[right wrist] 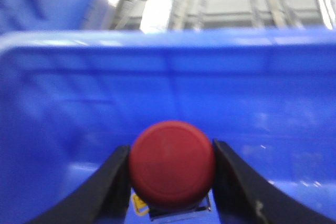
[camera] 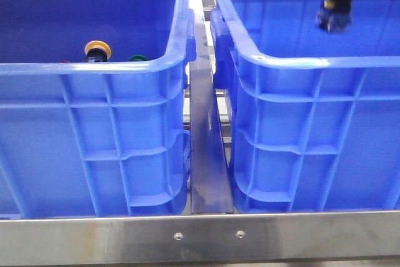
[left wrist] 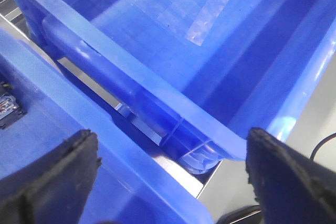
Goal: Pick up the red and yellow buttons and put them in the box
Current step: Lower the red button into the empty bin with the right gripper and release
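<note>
Nearest the camera, the steel edge of the bench (camera: 206, 237) is running across the front view, and two blue crates are sitting on it side by side with a metal divider (camera: 205, 154) between them, which is keeping source and target apart. The left crate (camera: 94, 148) is serving as the supply: the yellow button (camera: 98, 50) is lying inside it near the front wall, its cap just showing above the rim, with a green cap (camera: 138, 58) peeking up just beside it. The right crate, the box (camera: 312, 148), is the place to drop things, and the right gripper (camera: 333, 18) is hanging over its interior for that reason. In the right wrist view that gripper (right wrist: 171, 169) is clenching the red button (right wrist: 172, 162) by the body under its round cap, the cap facing the camera, so the button is being held above the box rather than resting in it. The left gripper (left wrist: 170, 171) is standing released, fingers wide with nothing between them, over the rims where the two crates are meeting. By my judgement the red button is about to be let go, and the yellow one is waiting its turn.
</note>
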